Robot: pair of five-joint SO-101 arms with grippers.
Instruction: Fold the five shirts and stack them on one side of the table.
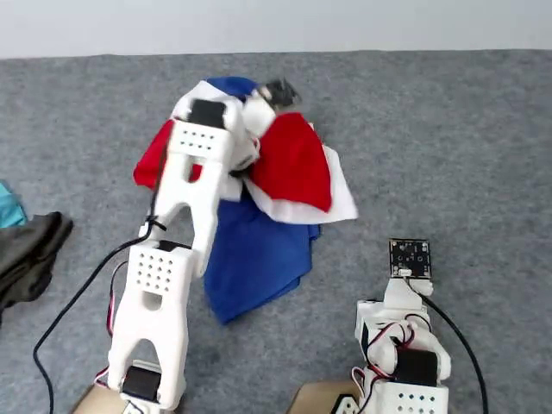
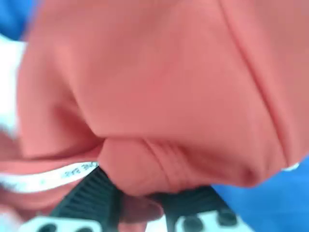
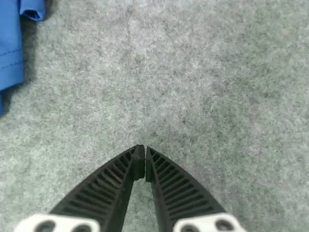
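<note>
A table [image 1: 466, 129] covered in grey, short-piled felt is seen beneath a strip of pale wall [image 1: 276, 26]. Towards its far middle a loose heap of garments is spread. A red shirt [image 1: 293, 159] is draped on top, a white cloth [image 1: 336, 207] shows as a border under it, and a blue shirt [image 1: 254, 254] is laid out towards the arms in a rough, creased slab. Whether the white is a separate garment or part of the red one cannot be told. At the left edge a dark garment [image 1: 30, 250] is lumped beside a scrap of teal cloth [image 1: 7, 207]; it cannot be made out whether these are folded.

The task is judged to be far from finished. No tidy stack is shown, and the central heap is yet to be folded and set to one side.

The left gripper [image 2: 137, 205] is clenched on a bunched fold of the red shirt. The soft, matte knit is pinched between black ribbed fingers [image 2: 99, 193], with a stitched seam and a white band close by. The right gripper [image 3: 143, 162] is closed on nothing, its ridged tips meeting above bare felt, and a hemmed corner of the blue shirt is seen a little way off
</note>
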